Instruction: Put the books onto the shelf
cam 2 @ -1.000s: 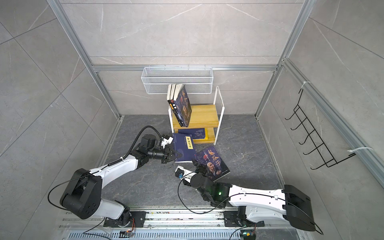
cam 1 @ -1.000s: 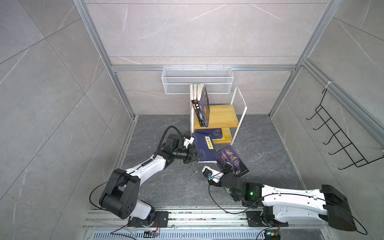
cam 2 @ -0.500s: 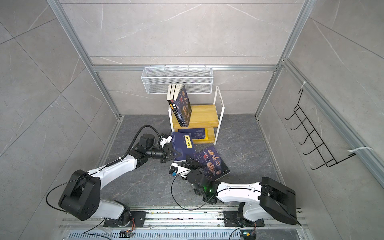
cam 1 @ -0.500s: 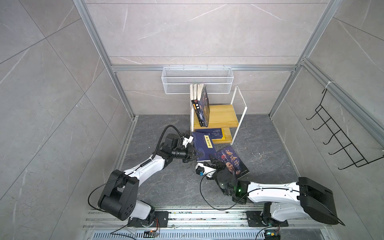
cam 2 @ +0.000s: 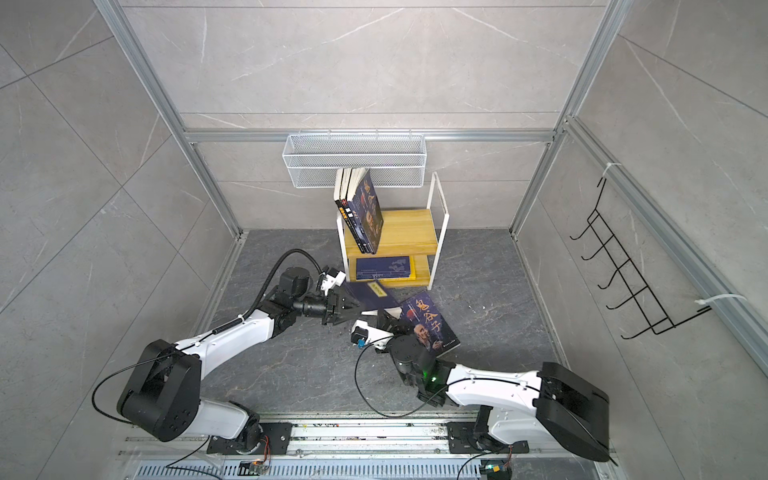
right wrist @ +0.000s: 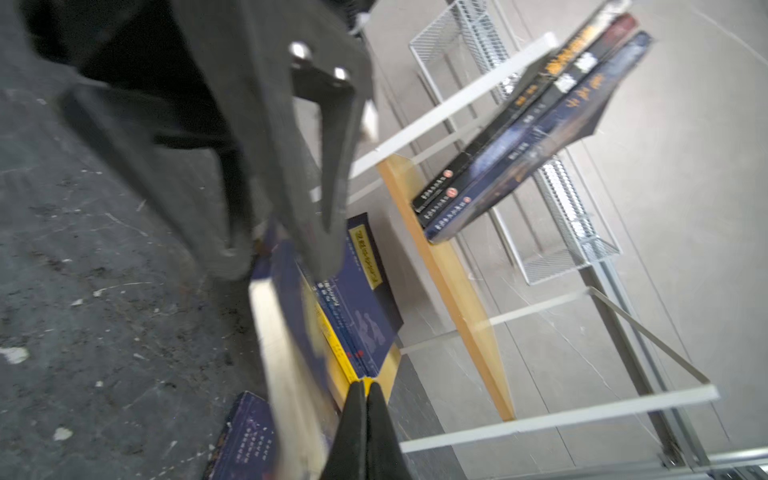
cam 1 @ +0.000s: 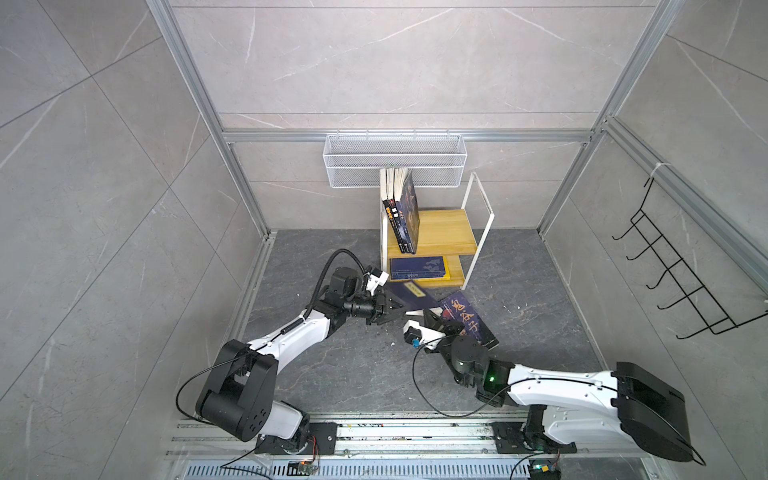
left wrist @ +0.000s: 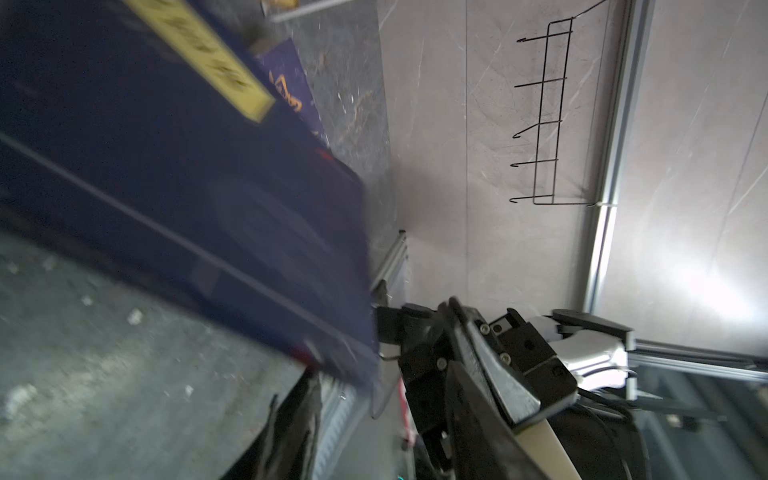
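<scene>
My left gripper (cam 1: 391, 311) jaws apart around the yellow-label navy book (cam 1: 415, 296) | right gripper (right wrist: 365, 397) pinched closed at its corner, can't tell if it's holding | book tilted, just in front of shelf (cam 1: 446, 230)

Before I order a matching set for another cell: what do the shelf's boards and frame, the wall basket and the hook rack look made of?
Shelf boards: probably wood or bamboo, going by the light yellow, matt surface.
Shelf frame: likely painted metal, as the bars are thin, flat and white.
Wire basket: white-coated metal mesh, shown by its fine grid.
Hook rack: black-coated wire, seemingly thin bent rods.
</scene>
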{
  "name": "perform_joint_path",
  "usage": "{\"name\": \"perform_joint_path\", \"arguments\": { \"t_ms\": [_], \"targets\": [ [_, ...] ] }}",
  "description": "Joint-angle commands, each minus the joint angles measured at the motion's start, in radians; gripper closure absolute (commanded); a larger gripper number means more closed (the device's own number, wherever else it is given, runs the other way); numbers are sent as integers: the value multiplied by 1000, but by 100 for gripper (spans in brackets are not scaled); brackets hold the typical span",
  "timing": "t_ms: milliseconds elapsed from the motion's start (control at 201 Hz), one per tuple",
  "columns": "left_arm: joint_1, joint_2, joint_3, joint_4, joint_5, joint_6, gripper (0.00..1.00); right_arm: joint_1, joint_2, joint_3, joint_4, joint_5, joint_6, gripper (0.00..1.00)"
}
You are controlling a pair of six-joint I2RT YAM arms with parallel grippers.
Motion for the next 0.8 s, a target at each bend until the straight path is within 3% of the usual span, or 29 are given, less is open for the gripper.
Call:
{"name": "perform_joint_path", "arguments": {
  "t_ms": [0, 90, 309, 398, 488, 563, 682, 797],
  "targets": [
    [29, -30, 18, -24, 60, 42, 32, 0, -85, -20, -43, 43, -27, 100],
    [82, -52, 25, -56, 69, 63, 22, 11, -191, -17, -147, 6, -18, 100],
    [243, -118, 33, -133, 92, 157, 13, 15, -376, 6, -344, -62, 49, 100],
    [243, -119, 3, -126, 80, 185, 15, 14, -340, 8, -369, -114, 95, 100],
    [244, -114, -11, -154, 18, 220, 16, -2, -235, 11, -315, -65, 154, 100],
    [247, -114, -9, -234, -84, 245, 16, -42, -170, 58, -399, -106, 309, 96],
    [247, -99, -88, -220, -230, 220, 17, -144, -98, 94, -474, -260, 600, 77],
    [247, -56, -161, -161, -299, 159, 18, -199, 11, 146, -495, -264, 856, 57]
  ]
}}
